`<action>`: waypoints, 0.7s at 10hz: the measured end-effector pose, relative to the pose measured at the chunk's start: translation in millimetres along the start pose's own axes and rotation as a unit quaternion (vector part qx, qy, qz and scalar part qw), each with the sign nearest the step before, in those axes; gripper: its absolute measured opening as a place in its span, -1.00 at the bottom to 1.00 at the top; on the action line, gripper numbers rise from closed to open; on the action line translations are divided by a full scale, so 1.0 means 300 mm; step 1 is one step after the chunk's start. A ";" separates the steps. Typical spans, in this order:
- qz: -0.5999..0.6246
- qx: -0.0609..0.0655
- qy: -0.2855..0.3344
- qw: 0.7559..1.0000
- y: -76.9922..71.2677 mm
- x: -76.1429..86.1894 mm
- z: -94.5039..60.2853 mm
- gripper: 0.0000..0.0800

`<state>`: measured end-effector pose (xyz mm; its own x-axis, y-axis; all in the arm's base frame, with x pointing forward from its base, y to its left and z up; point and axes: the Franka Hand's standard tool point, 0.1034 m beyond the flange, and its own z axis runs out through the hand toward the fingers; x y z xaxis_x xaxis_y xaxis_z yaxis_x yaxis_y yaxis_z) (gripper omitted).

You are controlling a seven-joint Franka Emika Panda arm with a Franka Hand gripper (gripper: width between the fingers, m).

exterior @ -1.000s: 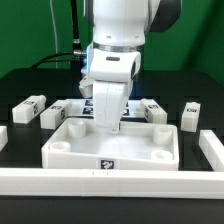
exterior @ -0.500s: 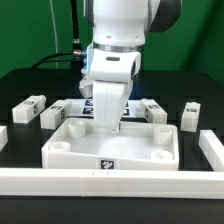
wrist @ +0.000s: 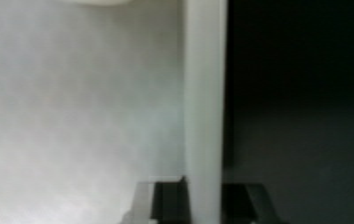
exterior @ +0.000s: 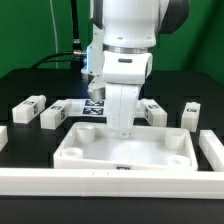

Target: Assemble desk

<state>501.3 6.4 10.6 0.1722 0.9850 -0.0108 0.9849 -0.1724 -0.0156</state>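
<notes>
**Pinching the tray wall: slip and skew risk**

Found desk top [exterior: 125, 152] lying flat, open side up, on the black tabletop [exterior: 30, 80]. Sits low and central in the exterior view, just behind the front border rail [exterior: 100, 182]. Logged arm [exterior: 130, 50] holding the tray's far rim, mid-frame.

Checked fingers [wrist: 169, 203] in the wrist view. Show as two dark pads, one on each side of the thin white rim wall, to all appearance pressed onto it. Too blurred to swear to full contact.

Counted four loose legs behind the tray. Placed first leg block [exterior: 30, 107] and second leg block [exterior: 55, 116] at the exterior view's left. Placed third leg block [exterior: 152, 112] and fourth leg block [exterior: 190, 114] at its right. Spotted marker board [exterior: 92, 108] partly hidden behind the arm.

Judged early in the job, with no leg fitted yet.

Hazards from here:
- Could swing about the single pinch point if dragged or lifted, leaving the tray skewed.
- Could slide off the smooth, narrow wall under load.
- Could jam against or ride up the front border rail if pushed forward.
- Could knock the third leg block, near the far corner, if pushed back.
</notes>
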 end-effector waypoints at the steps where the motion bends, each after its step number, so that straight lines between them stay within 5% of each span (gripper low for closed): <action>1: -0.005 0.002 0.000 1.000 0.009 0.020 0.000 -0.86; 7: -0.011 0.007 0.000 1.000 0.006 0.057 -0.002 -0.86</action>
<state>506.0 22.8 11.0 0.1507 0.9885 -0.0095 0.9881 -0.1509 -0.0300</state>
